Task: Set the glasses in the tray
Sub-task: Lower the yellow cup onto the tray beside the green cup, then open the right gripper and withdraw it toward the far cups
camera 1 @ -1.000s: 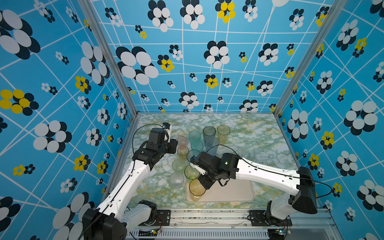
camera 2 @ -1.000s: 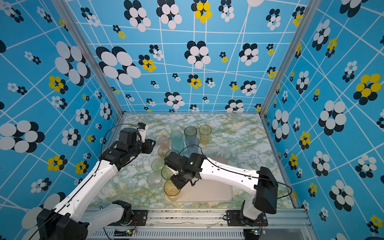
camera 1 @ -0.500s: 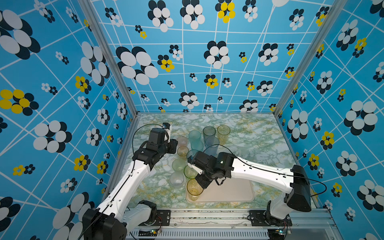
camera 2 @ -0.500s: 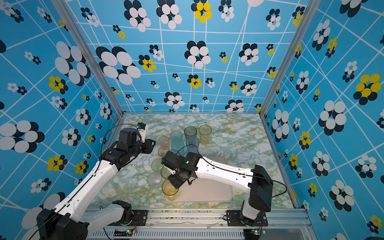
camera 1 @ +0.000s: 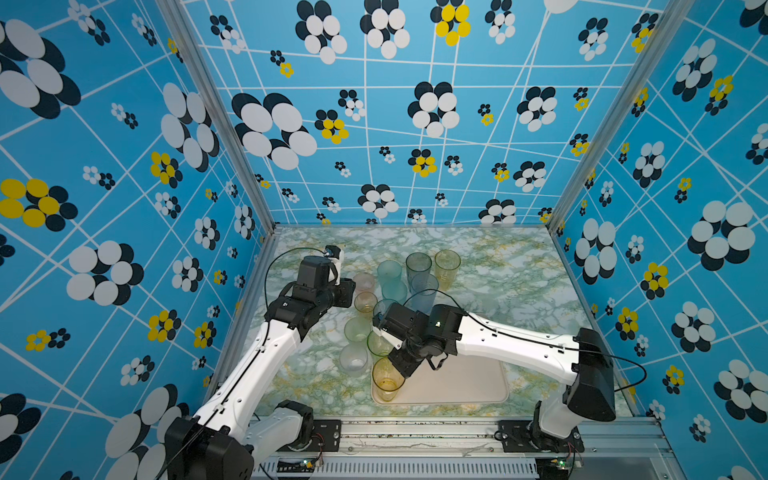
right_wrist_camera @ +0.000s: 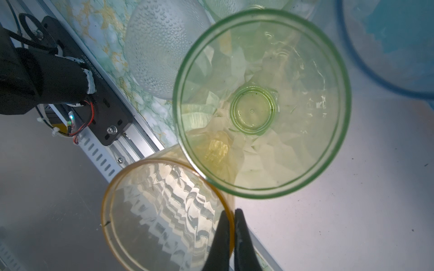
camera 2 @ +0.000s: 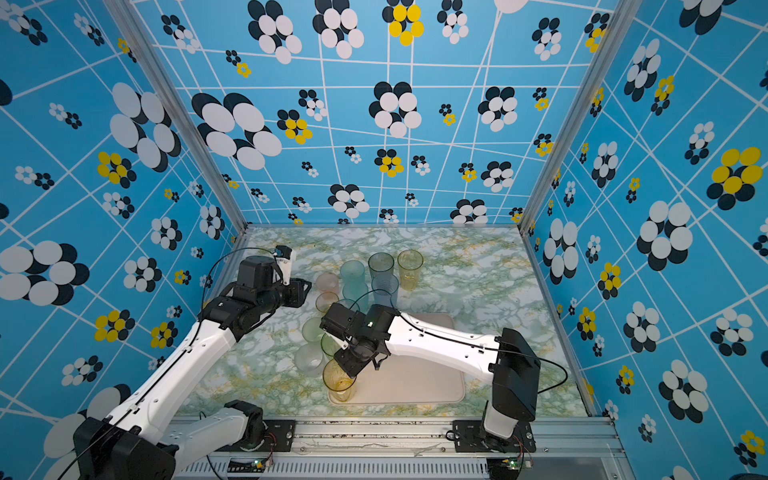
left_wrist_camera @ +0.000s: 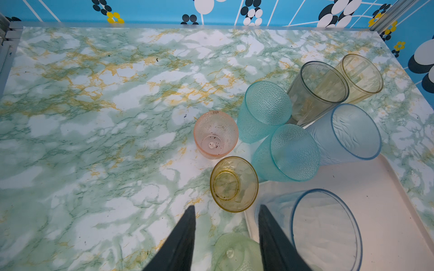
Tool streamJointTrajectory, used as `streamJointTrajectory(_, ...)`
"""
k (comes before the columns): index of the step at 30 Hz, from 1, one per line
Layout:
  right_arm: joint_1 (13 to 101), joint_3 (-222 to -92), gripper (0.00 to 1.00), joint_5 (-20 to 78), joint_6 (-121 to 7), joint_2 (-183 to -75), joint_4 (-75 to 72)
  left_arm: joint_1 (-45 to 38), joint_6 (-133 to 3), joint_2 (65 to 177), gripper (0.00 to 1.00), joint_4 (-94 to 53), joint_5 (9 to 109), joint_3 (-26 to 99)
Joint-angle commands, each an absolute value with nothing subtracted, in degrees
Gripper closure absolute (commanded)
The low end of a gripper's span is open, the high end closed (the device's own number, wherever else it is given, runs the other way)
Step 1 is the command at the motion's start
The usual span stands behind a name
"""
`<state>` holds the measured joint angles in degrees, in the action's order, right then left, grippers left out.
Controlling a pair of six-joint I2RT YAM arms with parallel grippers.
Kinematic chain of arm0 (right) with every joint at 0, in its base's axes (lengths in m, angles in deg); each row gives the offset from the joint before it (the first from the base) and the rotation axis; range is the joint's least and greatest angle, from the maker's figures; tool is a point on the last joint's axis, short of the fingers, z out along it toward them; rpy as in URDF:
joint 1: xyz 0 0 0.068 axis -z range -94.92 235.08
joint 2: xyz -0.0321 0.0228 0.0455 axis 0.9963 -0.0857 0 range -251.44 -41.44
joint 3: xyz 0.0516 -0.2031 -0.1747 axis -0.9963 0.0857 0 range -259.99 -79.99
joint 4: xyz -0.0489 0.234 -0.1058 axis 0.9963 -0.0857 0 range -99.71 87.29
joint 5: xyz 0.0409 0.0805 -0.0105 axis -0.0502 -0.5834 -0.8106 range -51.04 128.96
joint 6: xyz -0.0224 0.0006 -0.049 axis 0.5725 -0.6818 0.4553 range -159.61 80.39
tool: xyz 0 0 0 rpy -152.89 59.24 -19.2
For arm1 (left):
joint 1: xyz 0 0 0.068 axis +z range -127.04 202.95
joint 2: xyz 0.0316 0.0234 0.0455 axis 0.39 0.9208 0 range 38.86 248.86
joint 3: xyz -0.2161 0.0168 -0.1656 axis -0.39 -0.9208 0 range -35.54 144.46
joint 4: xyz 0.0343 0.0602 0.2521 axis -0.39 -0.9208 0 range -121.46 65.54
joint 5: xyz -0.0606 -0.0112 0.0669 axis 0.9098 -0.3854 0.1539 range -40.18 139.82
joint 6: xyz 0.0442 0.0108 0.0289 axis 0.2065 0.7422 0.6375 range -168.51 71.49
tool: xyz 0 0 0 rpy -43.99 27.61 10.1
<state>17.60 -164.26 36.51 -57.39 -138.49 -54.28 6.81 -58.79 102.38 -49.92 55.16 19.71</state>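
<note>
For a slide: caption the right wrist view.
Right gripper pinches the amber glass rim at the tray edge, green glass alongside.

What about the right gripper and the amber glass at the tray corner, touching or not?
Touching. The right wrist view shows the right gripper shut on the rim of the amber glass.

Robot test cell in a lab, not a home. A small booth is formed by blue flower-print wall panels (camera 1: pixel 374 124) set in bare aluminium posts (camera 1: pixel 217 116). A marble-print tabletop (camera 1: pixel 498 270) is laid as the work surface. Two white robot arms, left (camera 1: pixel 266 353) and right (camera 1: pixel 519 345), are bolted to a slotted metal rail (camera 1: pixel 415 432) along the front edge. Loose wiring and a small board with a green light (right_wrist_camera: pixel 70 120) are seen beside the rail.
</note>
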Motion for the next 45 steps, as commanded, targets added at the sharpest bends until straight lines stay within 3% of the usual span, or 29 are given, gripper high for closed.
streamJointTrajectory(1, 17.3, -166.2, 1.0, 35.0, -56.7, -139.5, -53.9, 7.2, -57.9, 101.4, 0.55, -50.4, 54.9, 19.4)
streamJointTrajectory(5, 17.3, -166.4, 1.0, 34.8, -56.7, -139.7, -54.1, 7.4, -57.9, 101.3, 0.55, -50.5, 54.9, 19.2)
streamJointTrajectory(18, 17.4, -166.7, 0.83, 35.1, -56.9, -139.2, -54.6, 7.5, -58.0, 101.1, 0.55, -50.2, 55.1, 18.8)
streamJointTrajectory(45, 17.4, -166.4, 0.75, 37.8, -57.1, -135.4, -55.7, 7.5, -58.3, 101.6, 0.55, -50.2, 56.1, 19.2)
